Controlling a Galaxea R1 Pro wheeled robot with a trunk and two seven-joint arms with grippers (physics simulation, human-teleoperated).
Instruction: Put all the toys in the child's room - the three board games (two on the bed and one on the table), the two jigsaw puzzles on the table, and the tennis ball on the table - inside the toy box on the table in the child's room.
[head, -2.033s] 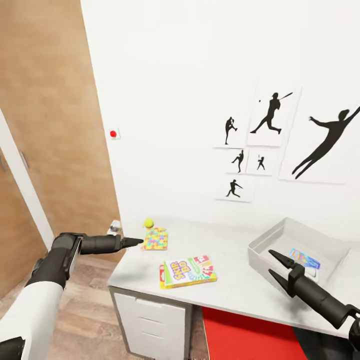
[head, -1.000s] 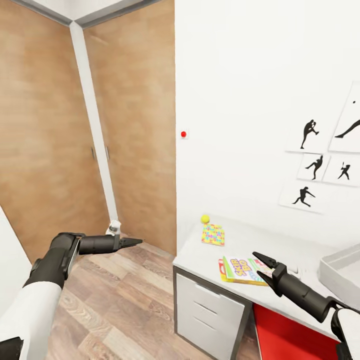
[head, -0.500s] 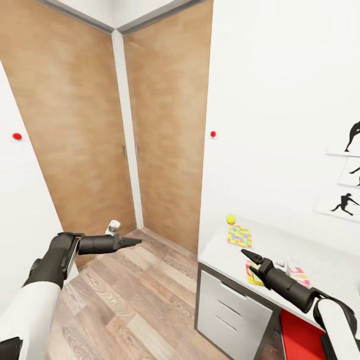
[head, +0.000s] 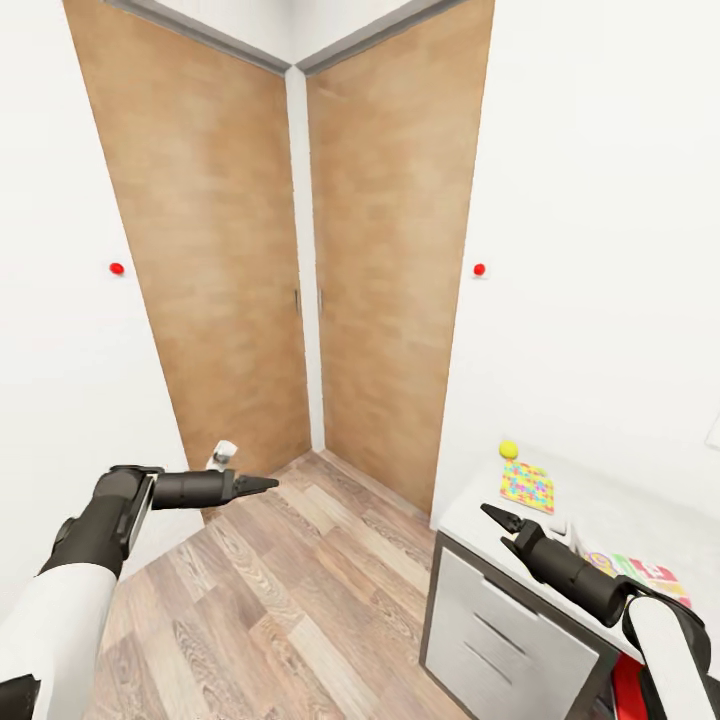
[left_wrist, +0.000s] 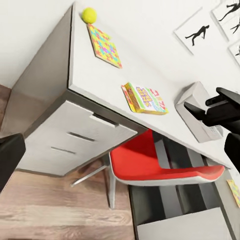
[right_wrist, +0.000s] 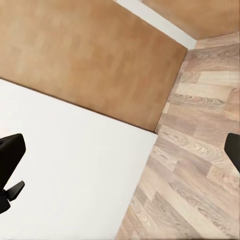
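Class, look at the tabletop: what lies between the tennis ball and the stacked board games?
In the left wrist view, one jigsaw puzzle lies between the tennis ball and the board games; the table is otherwise bare there.

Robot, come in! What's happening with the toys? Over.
Both grippers, left and right, empty. Tennis ball, jigsaw puzzle on table. Facing wooden doors.

open wood floor (head: 300, 590) ahead; table (head: 480, 510) and, seemingly, wooden doors (head: 300, 270) hem it.

Yellow tennis ball (head: 509, 449) touches colourful jigsaw puzzle (head: 527, 487) on table (head: 470, 515).
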